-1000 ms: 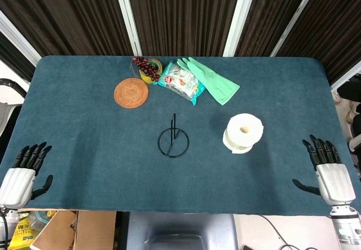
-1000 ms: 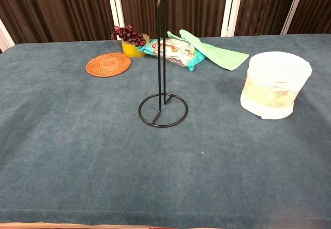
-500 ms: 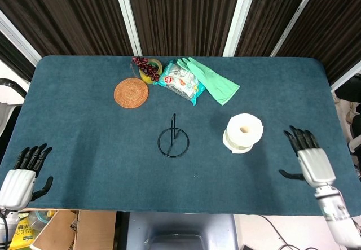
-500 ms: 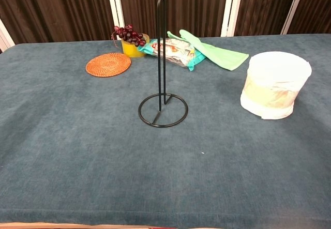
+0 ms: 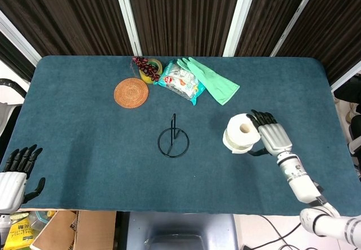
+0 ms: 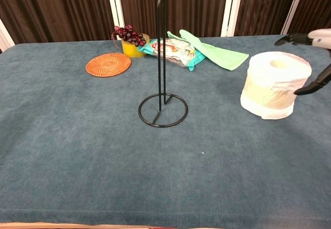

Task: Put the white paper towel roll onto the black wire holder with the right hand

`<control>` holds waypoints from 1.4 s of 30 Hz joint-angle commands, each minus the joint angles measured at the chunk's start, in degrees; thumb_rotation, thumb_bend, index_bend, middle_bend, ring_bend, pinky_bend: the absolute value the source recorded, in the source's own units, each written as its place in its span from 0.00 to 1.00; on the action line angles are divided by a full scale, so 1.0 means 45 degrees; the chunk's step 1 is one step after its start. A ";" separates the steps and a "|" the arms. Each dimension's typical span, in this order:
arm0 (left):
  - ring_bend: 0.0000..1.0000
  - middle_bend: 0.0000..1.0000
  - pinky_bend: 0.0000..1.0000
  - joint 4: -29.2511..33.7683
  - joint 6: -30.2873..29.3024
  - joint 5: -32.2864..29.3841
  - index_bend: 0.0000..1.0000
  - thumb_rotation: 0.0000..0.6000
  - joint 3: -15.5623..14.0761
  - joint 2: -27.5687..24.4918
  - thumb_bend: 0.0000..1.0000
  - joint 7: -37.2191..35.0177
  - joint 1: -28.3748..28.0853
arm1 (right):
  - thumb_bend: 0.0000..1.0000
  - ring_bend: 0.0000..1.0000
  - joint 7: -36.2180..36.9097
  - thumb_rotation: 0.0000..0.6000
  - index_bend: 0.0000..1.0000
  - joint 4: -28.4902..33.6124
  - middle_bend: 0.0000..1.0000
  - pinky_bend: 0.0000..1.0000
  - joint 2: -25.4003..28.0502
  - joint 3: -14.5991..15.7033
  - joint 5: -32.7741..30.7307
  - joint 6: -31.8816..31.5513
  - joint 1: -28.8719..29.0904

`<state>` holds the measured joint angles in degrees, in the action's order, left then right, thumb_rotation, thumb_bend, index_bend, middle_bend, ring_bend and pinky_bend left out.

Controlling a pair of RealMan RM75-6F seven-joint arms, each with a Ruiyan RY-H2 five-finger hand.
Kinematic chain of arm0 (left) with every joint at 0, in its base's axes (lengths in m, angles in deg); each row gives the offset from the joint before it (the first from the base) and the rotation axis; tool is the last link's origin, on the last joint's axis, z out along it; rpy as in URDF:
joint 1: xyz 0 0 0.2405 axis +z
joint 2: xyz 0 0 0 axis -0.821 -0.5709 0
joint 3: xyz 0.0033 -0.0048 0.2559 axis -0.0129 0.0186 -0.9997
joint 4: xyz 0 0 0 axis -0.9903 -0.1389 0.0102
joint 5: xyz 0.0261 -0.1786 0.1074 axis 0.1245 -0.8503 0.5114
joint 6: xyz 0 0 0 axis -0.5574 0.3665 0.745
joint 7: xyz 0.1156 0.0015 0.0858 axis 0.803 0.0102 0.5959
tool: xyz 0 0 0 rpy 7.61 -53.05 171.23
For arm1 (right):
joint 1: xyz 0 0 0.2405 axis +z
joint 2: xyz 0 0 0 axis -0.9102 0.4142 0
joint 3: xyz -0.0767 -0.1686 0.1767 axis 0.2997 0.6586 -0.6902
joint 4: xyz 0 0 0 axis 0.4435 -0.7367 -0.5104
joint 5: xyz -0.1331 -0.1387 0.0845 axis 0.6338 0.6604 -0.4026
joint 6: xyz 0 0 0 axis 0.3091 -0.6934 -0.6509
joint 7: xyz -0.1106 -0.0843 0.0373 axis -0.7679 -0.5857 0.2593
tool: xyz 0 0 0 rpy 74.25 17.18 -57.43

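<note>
1. White paper towel roll (image 5: 243, 132), head view: it stands on end on the blue table (image 5: 84, 131), core hole facing up, well to the right of the black wire holder (image 5: 173, 139); the right hand (image 5: 272, 135) sits just beside the roll's far-right flank, fingers spread and reaching over the rim, thumb low at the side, nothing yet grasped; whether skin meets paper cannot be told from above; the left hand (image 5: 14, 175) lies released at the near-left table edge, fingers apart.

2. Chest view: the roll (image 6: 275, 84) sits upright near the right edge, its loose outer sheet sagging at the base; only parts of the right hand (image 6: 314, 58) enter the frame, dark fingers above the top rim and one beside the wall, apart and holding nothing; the holder (image 6: 162, 74) rises as a thin upright loop from a ring base, standing clear in mid-table.

3. Handling, as a judgement: the roll looks light and soft, likely to dent under a hard squeeze, its loose sheet liable to slip; a broad wrap round the mid-wall seems safest, keeping the core hole open for the post.
</note>
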<state>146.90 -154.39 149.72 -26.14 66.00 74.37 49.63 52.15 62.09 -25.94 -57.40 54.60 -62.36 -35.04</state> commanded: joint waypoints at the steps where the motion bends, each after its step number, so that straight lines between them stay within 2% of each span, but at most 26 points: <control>1: 0.02 0.03 0.02 -0.0008 -0.0031 -0.0038 0.00 1.00 0.0013 0.0000 0.45 0.0008 0.0037 | 0.04 0.00 -0.0519 1.00 0.00 -0.0384 0.00 0.00 -0.0332 -0.0112 -0.0950 0.0727 0.0643; 13: 0.02 0.03 0.02 0.0039 0.0144 -0.0161 0.00 1.00 0.0110 0.0043 0.45 0.0170 -0.0049 | 0.04 0.00 -0.0882 1.00 0.00 -0.0924 0.00 0.00 -0.0615 0.0064 -0.2441 0.1485 0.1575; 14: 0.02 0.03 0.02 0.0041 0.0152 -0.0144 0.00 1.00 0.0106 0.0044 0.45 0.0168 -0.0057 | 0.04 0.01 -0.0857 1.00 0.03 -0.0941 0.02 0.01 -0.0611 0.0087 -0.2502 0.1450 0.1597; 16: 0.02 0.03 0.02 0.0037 0.0169 -0.0124 0.00 1.00 0.0104 0.0047 0.45 0.0170 -0.0072 | 0.05 0.11 -0.0806 1.00 0.21 -0.0950 0.17 0.13 -0.0587 0.0138 -0.2625 0.1456 0.1623; 18: 0.02 0.03 0.02 0.0033 0.0193 -0.0121 0.00 1.00 0.0110 0.0049 0.45 0.0164 -0.0089 | 0.05 0.27 -0.0770 1.00 0.42 -0.0954 0.32 0.30 -0.0540 0.0207 -0.2714 0.1458 0.1657; 21: 0.02 0.03 0.02 0.0034 0.0200 -0.0128 0.00 1.00 0.0128 0.0049 0.45 0.0151 -0.0102 | 0.07 0.47 -0.0672 1.00 0.63 -0.1001 0.49 0.46 -0.0597 0.0277 -0.2513 0.1052 0.1582; 24: 0.02 0.03 0.02 0.0011 0.0189 -0.0096 0.00 1.00 0.0107 0.0082 0.45 0.0172 -0.0093 | 0.09 0.59 -0.0415 1.00 0.75 -0.1084 0.59 0.56 -0.0709 0.0287 -0.2229 0.0580 0.1447; 26: 0.02 0.03 0.02 -0.0001 0.0202 -0.0082 0.00 1.00 0.0103 0.0103 0.45 0.0189 -0.0103 | 0.10 0.63 -0.0013 1.00 0.80 -0.1024 0.63 0.59 -0.0738 0.0221 -0.1865 0.0190 0.1307; 30: 0.02 0.03 0.02 0.0050 0.0151 -0.0017 0.00 1.00 0.0051 0.0089 0.45 0.0230 -0.0060 | 0.10 0.65 0.0948 1.00 0.82 -0.0521 0.65 0.60 -0.0465 0.0084 -0.0731 -0.0770 0.0944; 34: 0.02 0.03 0.02 0.0071 0.0145 0.0008 0.00 1.00 0.0047 0.0096 0.45 0.0252 -0.0062 | 0.10 0.65 0.1545 1.00 0.82 0.0693 0.65 0.61 0.0401 -0.0133 0.0160 -0.1411 0.0743; 42: 0.02 0.03 0.02 0.0121 0.0072 0.0054 0.00 1.00 0.0018 0.0121 0.45 0.0365 -0.0011 | 0.10 0.65 0.2610 1.00 0.81 0.3801 0.65 0.60 0.2437 -0.1441 0.0517 -0.1933 0.0890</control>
<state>147.44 -154.07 149.97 -26.05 66.53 76.01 49.58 62.14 75.38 -18.05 -61.43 56.42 -69.85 -31.25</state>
